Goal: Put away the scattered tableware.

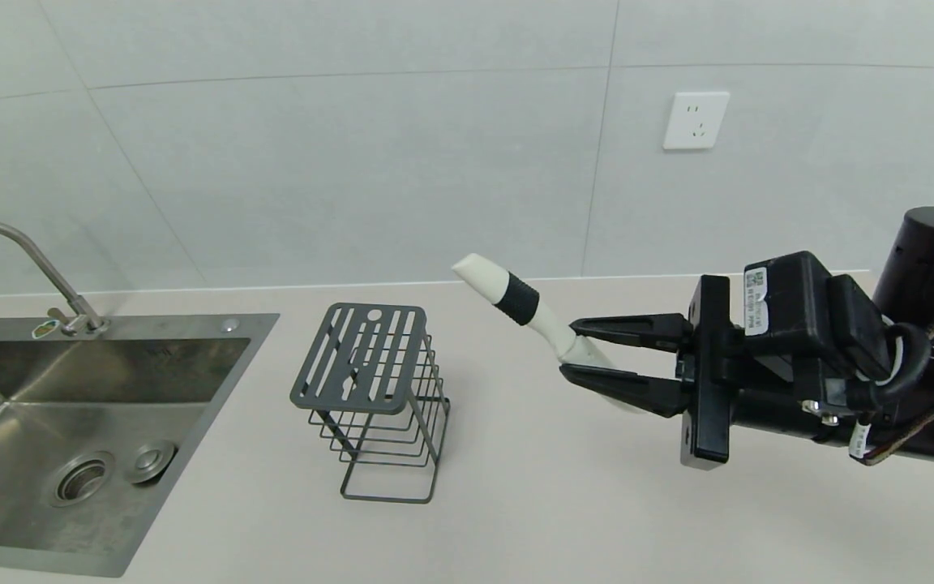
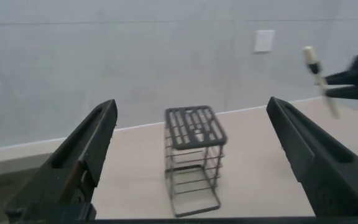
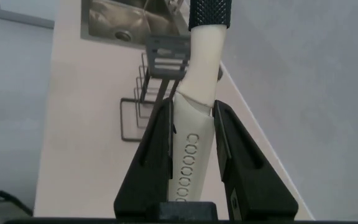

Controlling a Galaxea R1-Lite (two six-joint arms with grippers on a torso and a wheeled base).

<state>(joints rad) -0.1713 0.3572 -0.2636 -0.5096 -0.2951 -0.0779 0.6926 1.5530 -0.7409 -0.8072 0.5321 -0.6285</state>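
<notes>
A white utensil (image 1: pixel 516 300) with a black grip band is held in the air above the counter, to the right of the rack, its handle pointing up and to the left. My right gripper (image 1: pixel 572 349) is shut on its perforated white end (image 3: pixel 188 168). The dark grey wire utensil rack (image 1: pixel 370 397) with a slotted top stands on the counter between the sink and the gripper. In the left wrist view my left gripper (image 2: pixel 191 102) is open, its fingers wide apart, facing the rack (image 2: pixel 192 158) from a distance. The utensil (image 2: pixel 319 71) shows at the far right there.
A steel sink (image 1: pixel 53 422) with a curved tap (image 1: pixel 21 251) is set into the beige counter (image 1: pixel 556 503) at the left. A tiled wall with a white socket (image 1: pixel 696 120) runs behind. The counter around the rack is bare.
</notes>
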